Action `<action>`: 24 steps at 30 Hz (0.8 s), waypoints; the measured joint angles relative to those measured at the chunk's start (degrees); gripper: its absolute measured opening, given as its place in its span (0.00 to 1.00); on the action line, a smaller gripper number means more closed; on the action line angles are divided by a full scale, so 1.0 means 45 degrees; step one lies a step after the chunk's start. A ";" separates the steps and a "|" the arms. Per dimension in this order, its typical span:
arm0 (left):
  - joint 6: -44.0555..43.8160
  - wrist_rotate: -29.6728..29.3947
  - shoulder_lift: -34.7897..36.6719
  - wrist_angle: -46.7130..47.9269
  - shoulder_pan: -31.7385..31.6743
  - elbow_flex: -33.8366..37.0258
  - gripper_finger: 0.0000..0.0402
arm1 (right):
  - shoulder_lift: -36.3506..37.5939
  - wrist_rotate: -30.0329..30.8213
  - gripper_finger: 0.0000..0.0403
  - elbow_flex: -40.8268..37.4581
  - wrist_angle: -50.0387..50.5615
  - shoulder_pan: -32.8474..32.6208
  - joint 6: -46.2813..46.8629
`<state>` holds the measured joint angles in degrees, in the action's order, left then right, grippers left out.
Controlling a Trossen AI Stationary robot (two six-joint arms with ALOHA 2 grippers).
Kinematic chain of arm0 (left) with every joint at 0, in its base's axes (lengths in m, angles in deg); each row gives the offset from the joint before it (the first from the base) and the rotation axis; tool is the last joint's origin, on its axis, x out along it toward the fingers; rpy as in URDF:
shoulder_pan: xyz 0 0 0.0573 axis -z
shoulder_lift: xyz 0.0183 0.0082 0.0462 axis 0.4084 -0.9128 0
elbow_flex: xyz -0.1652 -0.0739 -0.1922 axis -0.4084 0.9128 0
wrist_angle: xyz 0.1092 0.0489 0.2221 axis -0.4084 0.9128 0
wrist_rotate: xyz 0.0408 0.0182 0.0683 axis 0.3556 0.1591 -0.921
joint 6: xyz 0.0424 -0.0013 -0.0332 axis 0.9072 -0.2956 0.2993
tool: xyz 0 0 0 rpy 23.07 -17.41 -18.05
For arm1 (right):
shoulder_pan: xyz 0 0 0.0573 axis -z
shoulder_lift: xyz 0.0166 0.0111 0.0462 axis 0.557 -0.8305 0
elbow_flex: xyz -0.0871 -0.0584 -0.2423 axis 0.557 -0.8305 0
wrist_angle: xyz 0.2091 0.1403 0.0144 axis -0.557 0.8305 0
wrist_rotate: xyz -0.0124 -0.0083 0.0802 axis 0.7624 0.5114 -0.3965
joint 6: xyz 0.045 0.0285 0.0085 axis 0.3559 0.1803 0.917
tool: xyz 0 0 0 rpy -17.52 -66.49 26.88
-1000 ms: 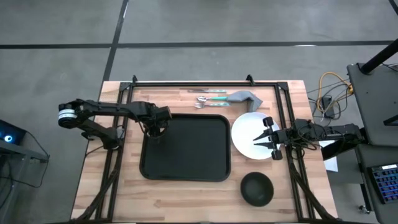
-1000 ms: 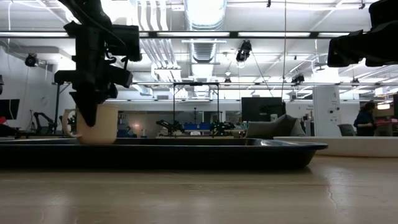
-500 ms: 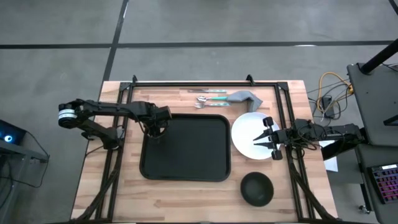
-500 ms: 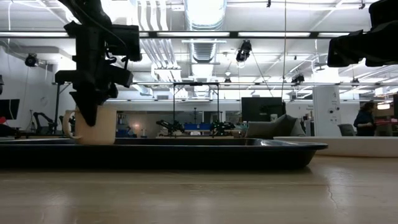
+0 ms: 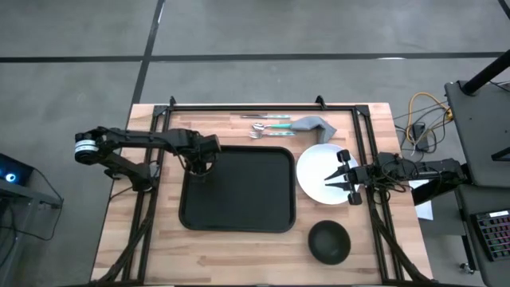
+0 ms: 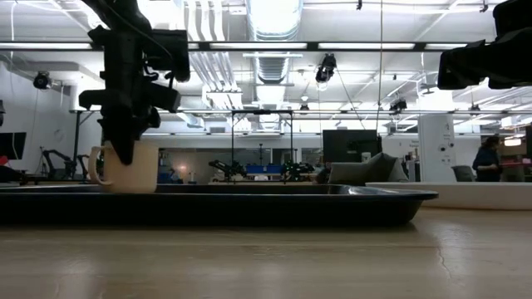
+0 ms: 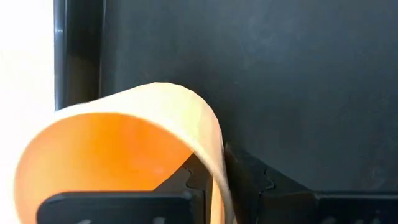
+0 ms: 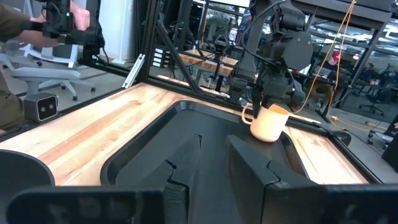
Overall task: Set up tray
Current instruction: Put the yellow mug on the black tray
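The black tray (image 5: pixel 239 191) lies on the wooden table. A cream mug (image 6: pixel 129 170) stands upright in its far left corner, also visible in the right wrist view (image 8: pixel 268 122). My left gripper (image 5: pixel 199 169) comes down on the mug from above (image 6: pixel 123 154) and is shut on its wall. My right gripper (image 5: pixel 344 177) waits open over the right edge of the white plate (image 5: pixel 323 174), touching nothing. My left gripper pinches the mug's wall at the rim (image 7: pixel 214 158), one finger (image 7: pixel 186 180) inside the mug and one (image 7: pixel 249 177) outside. The fingers point down from above. The mug stands upright with its base (image 8: pixel 267 137) on the tray floor.
A dark bowl (image 5: pixel 329 241) sits near the table's front right. Cutlery (image 5: pixel 267 127) and a folded grey napkin (image 5: pixel 313 125) lie along the far edge. Black frame rails (image 5: pixel 362 127) run round the table. A person (image 6: pixel 486 158) stands in the room behind.
My left gripper has barely moved. The mug stays upright on the tray.
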<state>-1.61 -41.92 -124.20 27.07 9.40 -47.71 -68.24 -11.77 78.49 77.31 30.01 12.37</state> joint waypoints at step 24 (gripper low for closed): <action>-0.0005 0.0000 -0.0005 0.1438 -0.0005 -0.1504 0.06 | 0.0000 0.0000 0.17 -0.0005 0.0000 0.0002 0.0000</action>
<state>-1.63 -41.92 -124.22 33.54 9.38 -54.47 -68.24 -11.77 78.47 77.31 30.02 12.37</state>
